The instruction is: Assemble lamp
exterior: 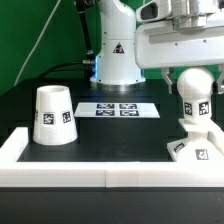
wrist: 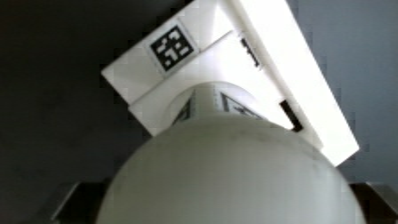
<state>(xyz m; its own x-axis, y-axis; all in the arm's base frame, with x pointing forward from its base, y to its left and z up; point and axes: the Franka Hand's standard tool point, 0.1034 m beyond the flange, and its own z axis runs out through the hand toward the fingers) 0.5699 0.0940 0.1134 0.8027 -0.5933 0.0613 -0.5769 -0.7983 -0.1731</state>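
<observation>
The white bulb (exterior: 192, 97) stands upright on the flat angular lamp base (exterior: 197, 148) at the exterior view's right. My gripper (exterior: 193, 72) comes down over the bulb's top, and its jaws rest against the bulb's two sides. In the wrist view the rounded bulb (wrist: 222, 165) fills the space of my gripper (wrist: 222, 206); a dark finger (wrist: 73, 206) shows at its edge. The tagged base (wrist: 171, 58) lies beyond the bulb. The tapered shade (exterior: 54, 116) stands alone on the black table at the exterior view's left.
A raised white wall (exterior: 100, 180) runs along the front and turns back past the shade. The marker board (exterior: 118, 109) lies flat mid-table. The white robot pedestal (exterior: 116, 50) with its triangle sign stands behind it.
</observation>
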